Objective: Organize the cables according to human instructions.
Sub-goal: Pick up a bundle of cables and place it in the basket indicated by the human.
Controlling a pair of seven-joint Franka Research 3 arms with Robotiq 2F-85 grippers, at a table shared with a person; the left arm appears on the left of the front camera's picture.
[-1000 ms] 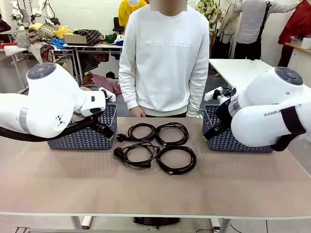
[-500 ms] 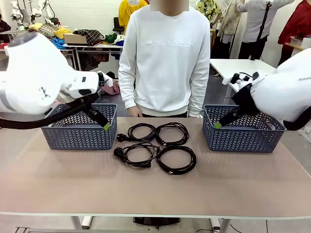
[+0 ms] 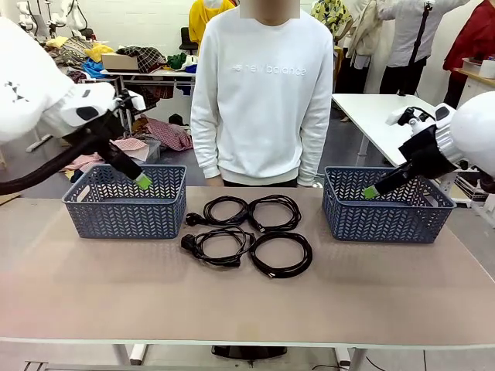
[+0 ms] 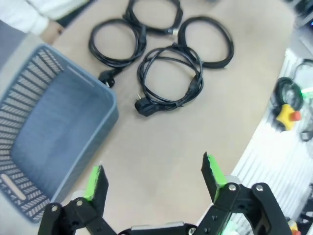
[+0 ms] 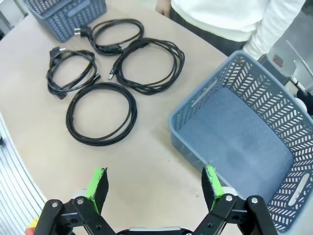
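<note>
Several coiled black cables lie in a square cluster at the table's middle, among them the back left coil (image 3: 226, 210) and the front right coil (image 3: 282, 253). In the left wrist view the cables (image 4: 168, 81) lie well ahead of my left gripper (image 4: 154, 174), which is open and empty. My left gripper (image 3: 141, 181) hangs on the near side of the left basket (image 3: 124, 215). My right gripper (image 3: 370, 192) hangs on the near side of the right basket (image 3: 371, 224). In the right wrist view my right gripper (image 5: 154, 181) stands open and empty, high above the table, with the cables (image 5: 101, 113) to its left.
Two blue-grey mesh baskets flank the cables, both with bare bottoms: one basket (image 4: 54, 142) beyond my left gripper, the other basket (image 5: 195, 105) beyond my right. A person in a white sweatshirt (image 3: 263, 100) stands at the far edge, hands low by the table.
Both arms have lifted and swung outward. The left gripper rose up and left on the near side of the left basket; the right gripper rose and moved right on the near side of the right basket. The cables lie unmoved.
</note>
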